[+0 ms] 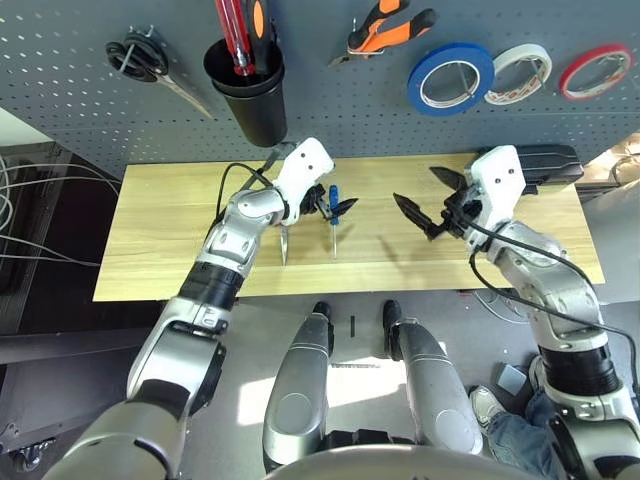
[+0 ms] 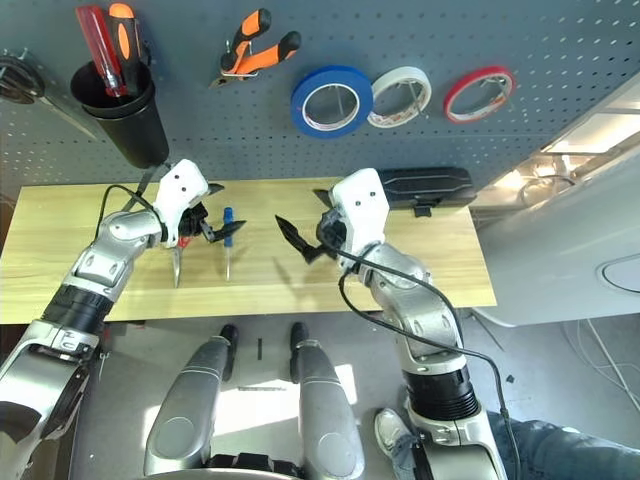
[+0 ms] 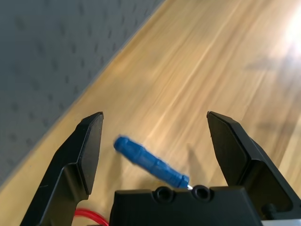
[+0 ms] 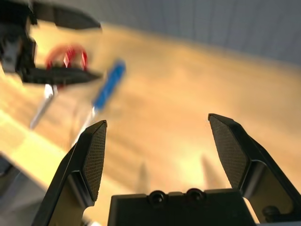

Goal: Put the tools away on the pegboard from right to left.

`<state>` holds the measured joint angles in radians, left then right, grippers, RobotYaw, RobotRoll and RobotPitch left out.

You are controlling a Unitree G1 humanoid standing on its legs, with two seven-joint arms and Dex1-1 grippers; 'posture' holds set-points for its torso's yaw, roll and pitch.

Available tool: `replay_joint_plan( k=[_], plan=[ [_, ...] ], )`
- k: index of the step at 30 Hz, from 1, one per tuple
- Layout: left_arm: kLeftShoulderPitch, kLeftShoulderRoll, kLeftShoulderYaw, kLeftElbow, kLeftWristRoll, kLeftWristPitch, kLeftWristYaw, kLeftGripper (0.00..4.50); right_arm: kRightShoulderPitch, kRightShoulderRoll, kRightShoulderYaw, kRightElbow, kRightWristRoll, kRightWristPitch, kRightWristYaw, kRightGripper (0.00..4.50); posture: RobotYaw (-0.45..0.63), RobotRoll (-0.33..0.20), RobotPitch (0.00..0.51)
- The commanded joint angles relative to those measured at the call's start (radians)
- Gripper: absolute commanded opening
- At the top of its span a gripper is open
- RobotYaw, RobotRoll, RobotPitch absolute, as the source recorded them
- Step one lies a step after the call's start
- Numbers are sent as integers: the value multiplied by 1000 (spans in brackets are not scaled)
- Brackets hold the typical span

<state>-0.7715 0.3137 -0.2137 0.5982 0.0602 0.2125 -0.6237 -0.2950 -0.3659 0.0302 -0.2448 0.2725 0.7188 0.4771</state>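
Screwdriver, small and blue-handled, flat on the table, handle toward the pegboard, just ahead of the left gripper. Pliers and blue tape roll already hung; red-handled scissors on the wood beneath the left forearm. Left claw spread wide, nothing between the fingers; right gripper likewise apart and empty, moving fast over bare wood. Best to centre the handle between the pads, close on its middle, lift level, then drop it tip-first into the black cup. Shaft tip hidden behind the gripper body in the left wrist view; scissor handles mostly covered by the arm.
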Motion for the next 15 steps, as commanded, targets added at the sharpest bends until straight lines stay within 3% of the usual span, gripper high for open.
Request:
replay_joint_plan(
  k=[1,12,15],
  plan=[
    [-28,-35,-9,148,42,57,66,4500,20,1,22,18,5,42,-1,4461,119,0,393],
    [-67,-118,31,329,42,209,172,4500,-6,25,70,48,-29,-9,-8,4461,113,0,389],
    [-61,-134,29,328,43,209,166,3577,-13,23,74,50,-36,-17,-6,4500,109,0,385]
  ],
)
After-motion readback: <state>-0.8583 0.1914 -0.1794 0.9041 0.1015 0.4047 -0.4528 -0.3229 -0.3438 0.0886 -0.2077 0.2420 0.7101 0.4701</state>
